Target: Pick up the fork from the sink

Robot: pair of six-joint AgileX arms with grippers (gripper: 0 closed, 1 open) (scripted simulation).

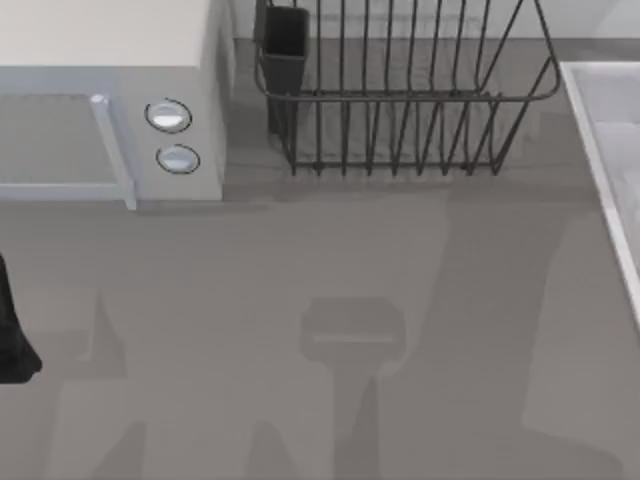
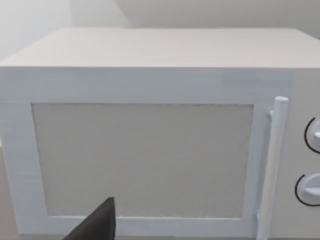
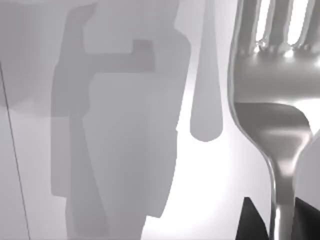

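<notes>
Right wrist view: fork (image 3: 272, 100) sits close-up, long axis running straight away from my right gripper (image 3: 280, 220), tines at the far end, over the pale sink (image 3: 200, 190) floor. Dark fingers (image 3: 252, 220) flank the handle; grip can't tell. Left arm parked facing microwave (image 2: 150, 150), at table's left edge.

Wide grey table (image 1: 330, 320) centre lies open to you, nothing standing on it. Microwave (image 1: 110, 100) blocks far left; its handle (image 1: 112, 150) juts toward you. Dish rack (image 1: 400, 90) walls off far middle (dark cup (image 1: 285, 40) at its left end). Sink (image 1: 610, 190) rim bounds right edge. In right wrist view, fork (image 3: 272, 100) hangs close above pale sink floor, room open beside it.
</notes>
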